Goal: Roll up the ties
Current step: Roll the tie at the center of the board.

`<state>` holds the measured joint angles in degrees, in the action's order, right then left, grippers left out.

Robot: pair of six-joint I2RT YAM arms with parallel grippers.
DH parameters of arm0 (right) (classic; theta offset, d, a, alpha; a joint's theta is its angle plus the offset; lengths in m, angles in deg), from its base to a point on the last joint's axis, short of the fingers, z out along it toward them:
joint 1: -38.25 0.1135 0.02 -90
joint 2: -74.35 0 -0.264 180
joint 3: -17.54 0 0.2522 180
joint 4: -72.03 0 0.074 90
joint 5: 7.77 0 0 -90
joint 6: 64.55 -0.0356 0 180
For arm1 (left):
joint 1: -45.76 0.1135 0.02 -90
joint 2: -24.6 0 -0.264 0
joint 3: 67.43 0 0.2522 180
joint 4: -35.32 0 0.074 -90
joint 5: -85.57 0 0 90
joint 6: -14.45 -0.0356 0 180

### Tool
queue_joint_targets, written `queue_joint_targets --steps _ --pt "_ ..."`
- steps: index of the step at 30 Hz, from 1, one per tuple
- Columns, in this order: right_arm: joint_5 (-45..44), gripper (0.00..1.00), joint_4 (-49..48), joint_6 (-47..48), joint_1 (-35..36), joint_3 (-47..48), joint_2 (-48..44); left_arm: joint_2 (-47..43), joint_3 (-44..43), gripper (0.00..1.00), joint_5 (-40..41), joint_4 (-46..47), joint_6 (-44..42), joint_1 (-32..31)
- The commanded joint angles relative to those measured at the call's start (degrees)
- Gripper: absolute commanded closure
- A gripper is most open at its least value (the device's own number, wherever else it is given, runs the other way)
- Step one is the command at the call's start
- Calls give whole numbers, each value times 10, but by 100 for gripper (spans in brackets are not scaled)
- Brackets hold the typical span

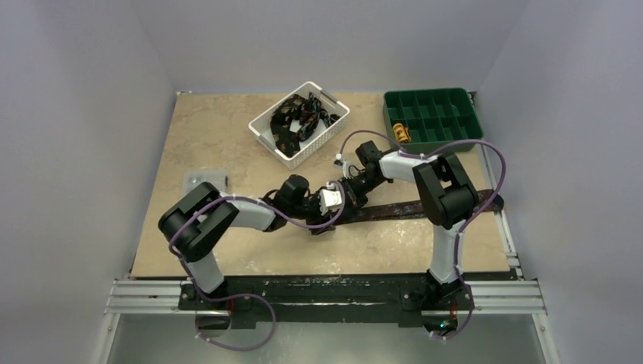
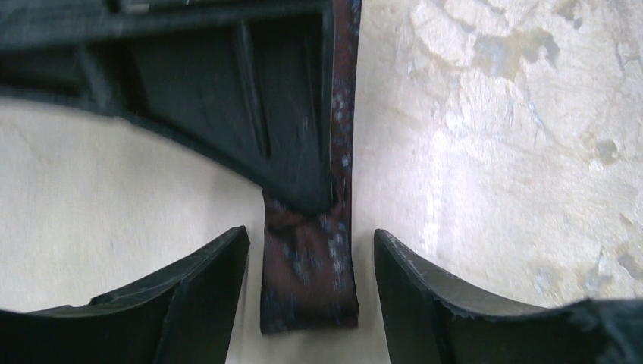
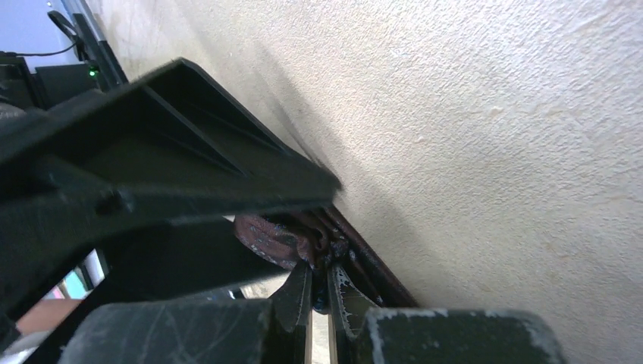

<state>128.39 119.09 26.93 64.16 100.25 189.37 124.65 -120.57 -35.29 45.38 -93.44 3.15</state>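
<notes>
One tie (image 1: 390, 211) lay flat on table (image 1: 220, 136), running from mid-table out to R edge. L gripper (image 2: 311, 246) stood open, a finger either side of tie's end, neither touching it. R gripper (image 3: 318, 280) was closed tight, tips at a bunched fold of fabric; couldn't tell if cloth was pinched. More ties (image 1: 299, 117) were heaped in white basket (image 1: 307, 155) at rear.

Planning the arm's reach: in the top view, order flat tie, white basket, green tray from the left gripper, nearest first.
1. Flat tie, at the left gripper.
2. White basket, beyond it.
3. Green tray, far right corner.
</notes>
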Motion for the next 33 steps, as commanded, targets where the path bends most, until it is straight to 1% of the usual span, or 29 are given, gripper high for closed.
queue_joint_targets --steps 1,3,5,10,14,15,18,21,28,33 --pt "-85 100 -40 27 -1 -29 32 -55 71 38 38 55 38 11" --pt "-86 100 -40 26 -1 -29 36 -67 88 39 67 66 47 11" --pt "-90 100 -44 26 -1 -31 37 -70 92 41 77 69 51 11" --pt "-95 100 -42 28 -1 -29 45 -61 85 50 75 70 45 11" --pt "-101 100 -41 27 -1 -26 50 -81 87 59 59 89 43 5" --pt "-101 100 -42 27 -1 -26 51 -86 84 60 57 90 45 1" --pt "-104 100 -44 26 -1 -28 52 -94 66 61 65 94 59 -12" --pt "-104 100 -47 23 0 -27 53 -79 39 61 72 94 70 -22" --pt "-100 100 -50 17 1 -21 54 2 -11 62 61 109 79 -28" --pt "-90 100 -53 14 2 -17 55 49 -1 63 44 121 73 -29"
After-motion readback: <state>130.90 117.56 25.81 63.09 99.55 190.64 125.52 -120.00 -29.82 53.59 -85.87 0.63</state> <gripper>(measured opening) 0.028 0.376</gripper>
